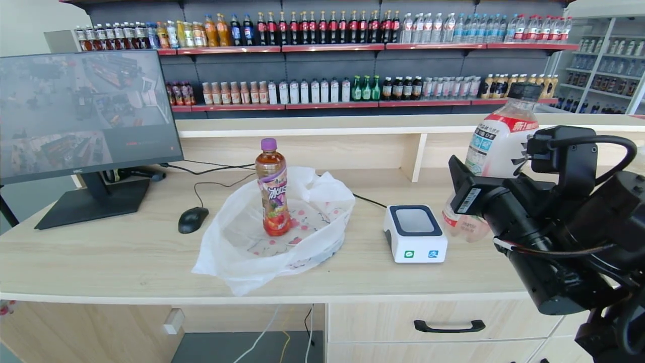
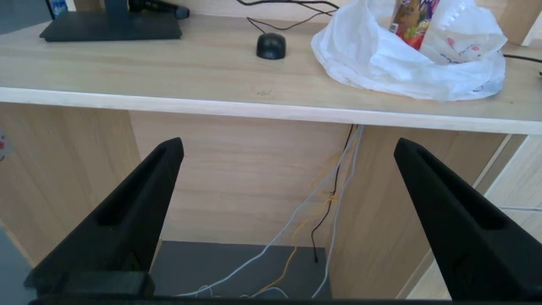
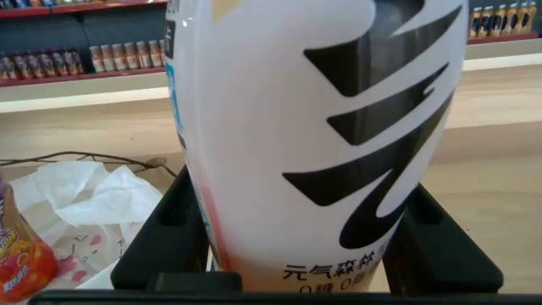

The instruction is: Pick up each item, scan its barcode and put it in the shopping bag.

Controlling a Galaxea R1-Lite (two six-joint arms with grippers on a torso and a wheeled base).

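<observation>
My right gripper (image 1: 481,201) is shut on a white drink bottle (image 1: 496,146) with a black cap, held upright and slightly tilted above the counter, just right of the white barcode scanner (image 1: 414,233). Seen close up, the white bottle (image 3: 313,127) sits between the black fingers (image 3: 161,237). A purple-capped tea bottle (image 1: 272,189) stands upright in the spread-open white shopping bag (image 1: 242,242) left of the scanner. My left gripper (image 2: 288,212) is open and holds nothing, low in front of the counter, below its front edge.
A monitor (image 1: 85,116) stands at the counter's left, with a black mouse (image 1: 193,219) beside the bag. Cables (image 2: 330,203) hang under the counter. A raised wooden ledge (image 1: 352,128) runs behind, with stocked drink shelves beyond. A drawer handle (image 1: 448,326) sits below the scanner.
</observation>
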